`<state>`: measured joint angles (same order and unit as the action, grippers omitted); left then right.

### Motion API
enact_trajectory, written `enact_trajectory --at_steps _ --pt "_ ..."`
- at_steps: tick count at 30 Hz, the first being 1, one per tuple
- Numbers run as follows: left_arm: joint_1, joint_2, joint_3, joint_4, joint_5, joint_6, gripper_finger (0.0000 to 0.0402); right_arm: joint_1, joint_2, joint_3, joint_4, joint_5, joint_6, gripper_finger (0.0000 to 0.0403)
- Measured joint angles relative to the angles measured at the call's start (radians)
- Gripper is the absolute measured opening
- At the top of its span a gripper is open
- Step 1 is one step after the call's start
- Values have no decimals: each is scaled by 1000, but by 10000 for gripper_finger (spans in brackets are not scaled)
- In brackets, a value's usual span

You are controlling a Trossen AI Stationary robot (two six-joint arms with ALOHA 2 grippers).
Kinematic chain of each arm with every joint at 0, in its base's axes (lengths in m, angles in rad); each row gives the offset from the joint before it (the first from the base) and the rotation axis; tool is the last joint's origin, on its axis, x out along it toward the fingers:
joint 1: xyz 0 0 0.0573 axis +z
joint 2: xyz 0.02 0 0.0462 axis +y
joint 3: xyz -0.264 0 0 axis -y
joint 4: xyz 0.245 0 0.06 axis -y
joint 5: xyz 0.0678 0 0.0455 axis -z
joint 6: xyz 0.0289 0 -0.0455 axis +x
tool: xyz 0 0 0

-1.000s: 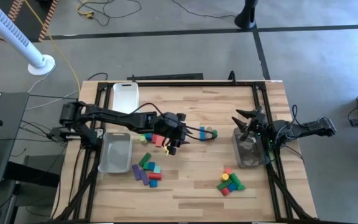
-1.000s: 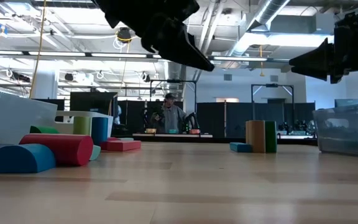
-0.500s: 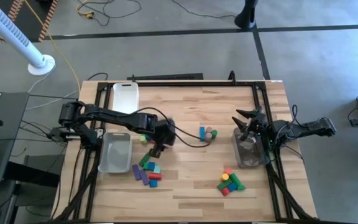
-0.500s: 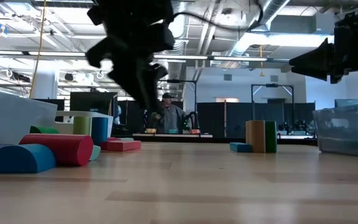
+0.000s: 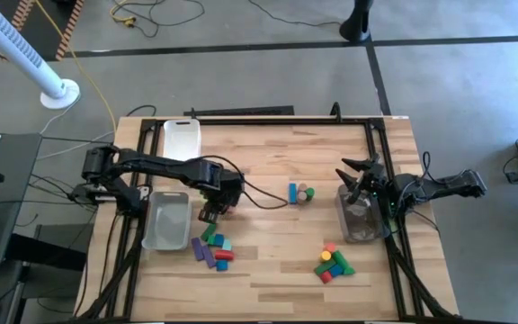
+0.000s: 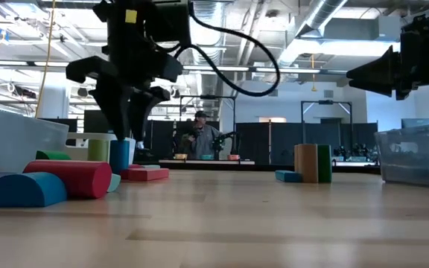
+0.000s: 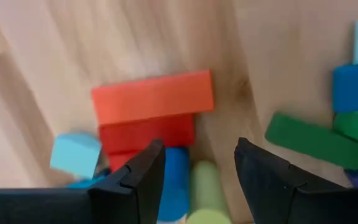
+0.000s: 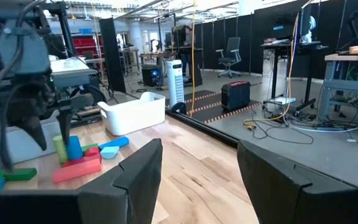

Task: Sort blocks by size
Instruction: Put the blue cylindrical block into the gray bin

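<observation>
High view: left gripper hangs over the blocks beside the clear bin; more blocks lie near the right bin, left of the right gripper.

Low view: left fingers point down above a blue cylinder and red bar.

Left wrist view: jaws spread, empty, over a green cylinder.

Right wrist view: jaws spread, empty.

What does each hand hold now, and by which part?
Nothing. The left hand is open above the blocks; the right hand is open above the clear plastic bin.
</observation>
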<state>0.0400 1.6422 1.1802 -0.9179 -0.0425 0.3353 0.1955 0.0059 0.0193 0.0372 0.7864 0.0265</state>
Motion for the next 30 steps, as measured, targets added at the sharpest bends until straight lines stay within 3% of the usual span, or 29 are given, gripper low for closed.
enact_trajectory --at_steps 6,10,16,30 --pt "51 -90 -6 -2 0 -30 185 0 0 0 0 0 0 239" --pt "79 -127 -75 14 9 -34 185 0 0 0 0 0 0 239" --pt "94 -127 -147 74 62 -71 185 0 0 0 0 0 0 239" --pt "89 -125 -149 113 37 -78 185 0 0 0 0 0 0 239"
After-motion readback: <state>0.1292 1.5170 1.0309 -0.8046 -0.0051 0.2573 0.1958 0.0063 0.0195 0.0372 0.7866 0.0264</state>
